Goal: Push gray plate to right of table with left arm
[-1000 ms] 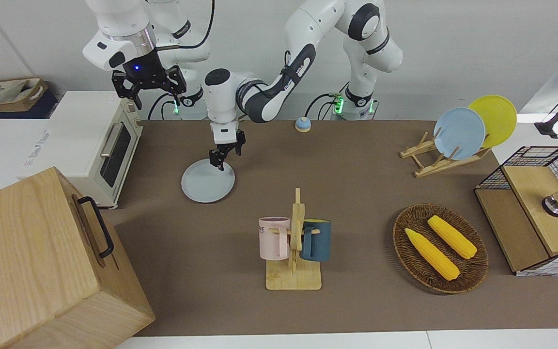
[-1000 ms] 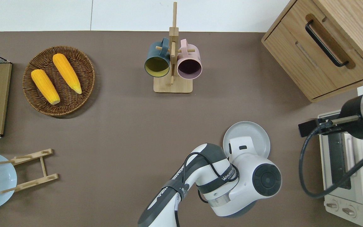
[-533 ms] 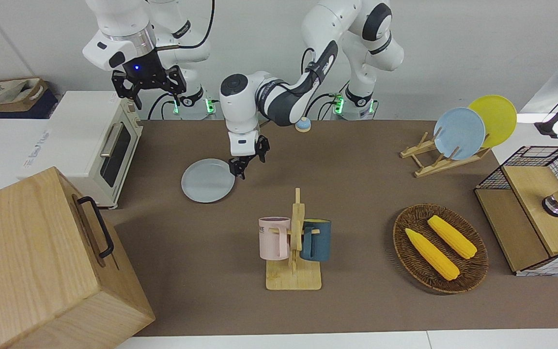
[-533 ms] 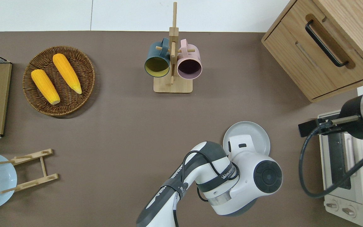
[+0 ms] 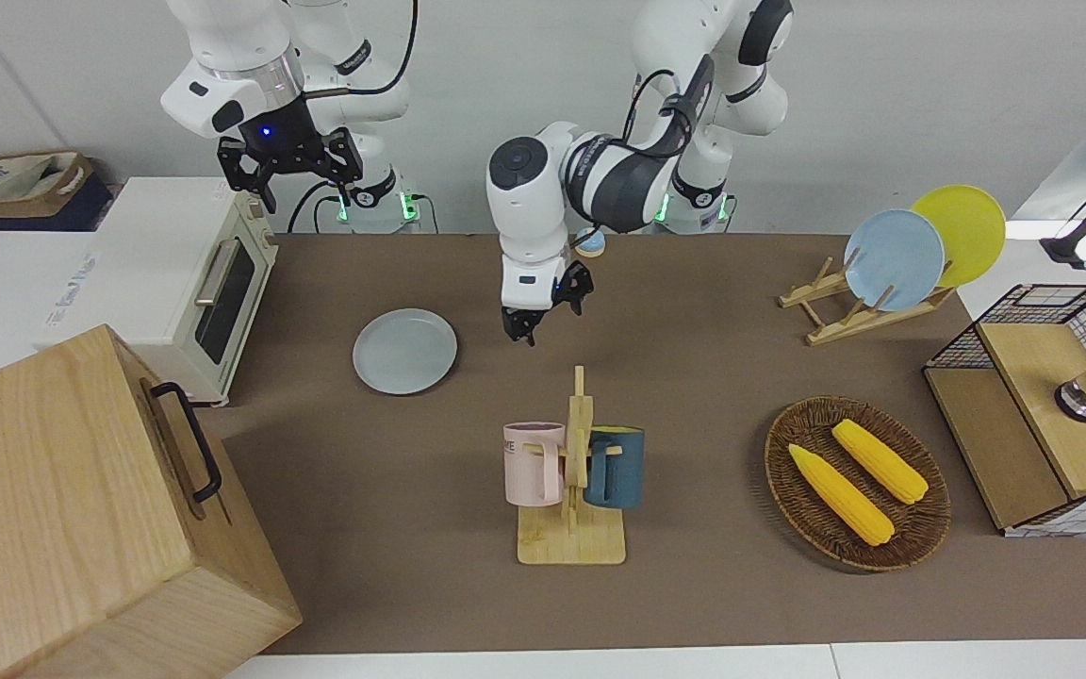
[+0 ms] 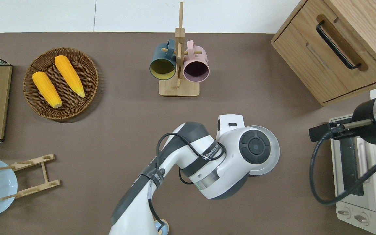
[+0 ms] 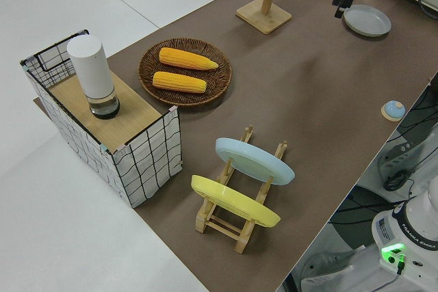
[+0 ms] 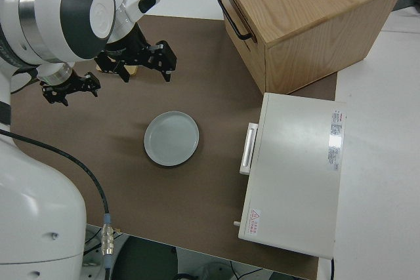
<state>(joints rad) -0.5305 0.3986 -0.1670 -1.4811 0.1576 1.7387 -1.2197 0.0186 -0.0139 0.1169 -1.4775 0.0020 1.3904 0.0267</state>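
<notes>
The gray plate (image 5: 404, 351) lies flat on the brown table (image 5: 694, 377), toward the right arm's end and beside the toaster oven. It also shows in the right side view (image 8: 171, 138) and the left side view (image 7: 367, 20). In the overhead view the left arm's wrist covers most of the plate (image 6: 270, 156). My left gripper (image 5: 549, 319) is open and empty, over bare table just off the plate's edge toward the left arm's end, not touching it. It also shows in the right side view (image 8: 69, 91). My right gripper (image 5: 288, 179) is open and its arm is parked.
A white toaster oven (image 5: 194, 283) and a wooden cabinet (image 5: 81, 509) stand at the right arm's end. A mug rack (image 5: 573, 471) stands mid-table. A corn basket (image 5: 856, 483), a plate rack (image 5: 882, 273) and a wire crate (image 5: 1043, 405) are at the left arm's end.
My left gripper has come off the gray plate and moved toward the left arm's end of the table. The plate has stayed where it was. The right arm has not moved.
</notes>
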